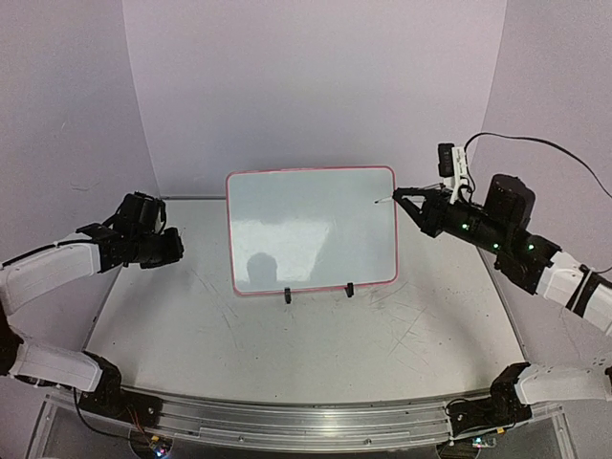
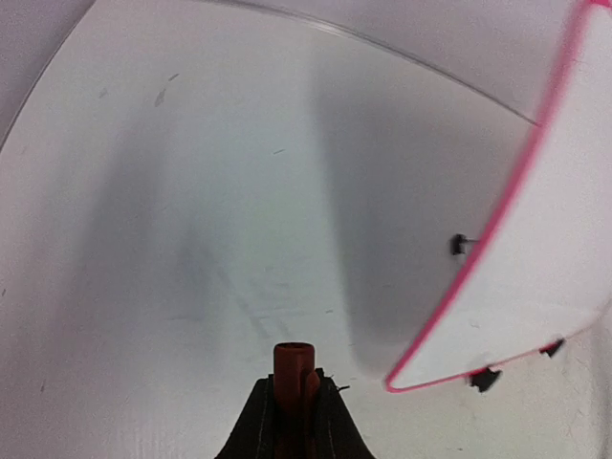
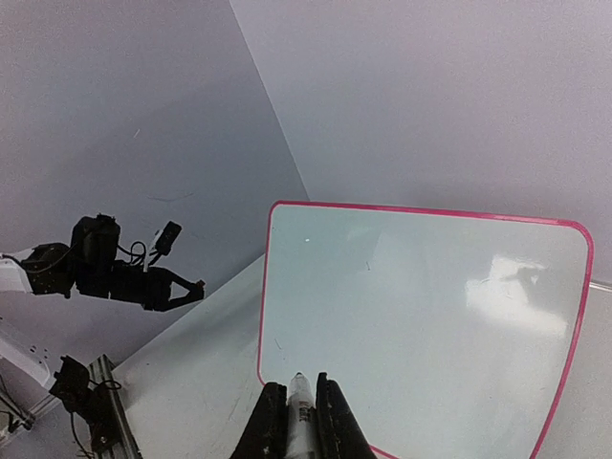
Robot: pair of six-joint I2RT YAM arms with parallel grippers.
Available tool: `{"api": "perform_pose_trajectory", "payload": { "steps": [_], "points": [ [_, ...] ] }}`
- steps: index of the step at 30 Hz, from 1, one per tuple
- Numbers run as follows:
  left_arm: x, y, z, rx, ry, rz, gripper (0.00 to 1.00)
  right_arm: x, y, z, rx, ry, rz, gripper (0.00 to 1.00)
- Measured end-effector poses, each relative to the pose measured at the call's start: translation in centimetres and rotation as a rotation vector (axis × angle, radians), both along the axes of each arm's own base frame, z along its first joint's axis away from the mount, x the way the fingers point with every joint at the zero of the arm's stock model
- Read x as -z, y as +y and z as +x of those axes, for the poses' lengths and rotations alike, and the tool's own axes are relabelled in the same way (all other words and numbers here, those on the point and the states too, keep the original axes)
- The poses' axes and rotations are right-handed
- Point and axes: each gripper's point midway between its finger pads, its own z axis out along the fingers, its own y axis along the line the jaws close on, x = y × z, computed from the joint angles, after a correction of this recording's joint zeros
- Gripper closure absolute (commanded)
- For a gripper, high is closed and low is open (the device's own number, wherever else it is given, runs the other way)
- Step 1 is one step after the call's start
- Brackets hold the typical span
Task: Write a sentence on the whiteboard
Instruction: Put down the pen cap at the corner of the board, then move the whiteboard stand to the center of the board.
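Whiteboard (image 1: 311, 229) stands upright on its clip feet mid-desk (image 1: 287, 349). Right tool (image 1: 402, 196), arm reaching in level, is clamped on a marker (image 1: 382, 201), whose tip is by the board's right edge. Left tool (image 1: 170, 247) hangs well left, gripping a red-brown cylinder (image 2: 295, 368).

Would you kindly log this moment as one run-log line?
whiteboard: standing, blank | right end effector: shut on marker, by board's right edge | left end effector: shut on red cylinder, left of board

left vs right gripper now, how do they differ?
The left gripper is shut on a red-brown cylinder; right gripper on a pale marker. Left sits left of the whiteboard, apart from it; right points its marker at the board's upper right. Both hang above the table.
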Motion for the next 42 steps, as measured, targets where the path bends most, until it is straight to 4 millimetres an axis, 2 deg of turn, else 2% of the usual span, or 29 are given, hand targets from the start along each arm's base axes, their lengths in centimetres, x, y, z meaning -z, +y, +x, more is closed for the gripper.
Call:
{"api": "perform_pose_trajectory", "payload": {
  "steps": [2, 6, 13, 16, 18, 23, 26, 29, 30, 33, 34, 37, 40, 42],
  "points": [
    [3.4, 2.5, 0.1, -0.093, 0.113, 0.026, 1.00, 0.9, 0.3, 0.5, 0.021, -0.005, -0.038, 1.00],
    [8.9, 3.3, -1.5, -0.135, 0.306, 0.071, 1.00, 2.5, 0.2, 1.5, 0.055, 0.004, -0.099, 1.00],
    [13.2, 3.6, -2.7, -0.148, 0.452, 0.143, 0.99, 2.8, 0.1, 1.7, 0.067, -0.010, -0.125, 1.00],
    [14.9, 3.4, -3.1, -0.142, 0.505, 0.171, 0.90, 2.6, 0.0, 1.6, 0.067, -0.015, -0.124, 1.00],
    [15.5, 3.0, -3.2, -0.132, 0.524, 0.183, 0.82, 2.4, 0.0, 1.5, 0.067, -0.019, -0.121, 1.00],
    [15.3, 2.6, -3.2, -0.119, 0.523, 0.188, 0.56, 2.2, -0.3, 1.1, 0.068, -0.029, -0.114, 1.00],
    [14.6, 2.5, -3.1, -0.117, 0.501, 0.188, 0.52, 2.4, -0.4, 1.0, 0.071, -0.027, -0.116, 1.00],
    [12.2, 1.9, -2.9, -0.106, 0.433, 0.175, 0.48, 2.7, -0.5, 1.0, 0.074, -0.023, -0.120, 1.00],
    [11.2, 1.3, -3.0, -0.095, 0.403, 0.171, 0.39, 2.8, -0.5, 1.0, 0.076, -0.023, -0.122, 1.00],
    [8.0, -2.2, -3.8, -0.020, 0.306, 0.149, 0.31, 2.9, -0.6, 1.2, 0.087, -0.023, -0.126, 1.00],
    [7.2, -3.9, -4.1, 0.013, 0.280, 0.134, 0.30, 2.9, -0.7, 1.2, 0.092, -0.024, -0.128, 1.00],
    [5.1, -10.5, -5.5, 0.142, 0.205, 0.089, 0.27, 3.2, -1.1, 1.4, 0.117, -0.024, -0.138, 1.00],
    [5.5, -17.0, -7.1, 0.274, 0.178, 0.052, 0.22, 3.1, -1.9, 1.4, 0.155, -0.033, -0.142, 1.00],
    [7.1, -20.6, -7.9, 0.348, 0.184, 0.031, 0.18, 2.4, -2.4, 1.2, 0.174, -0.048, -0.133, 1.00]
  ]
}}
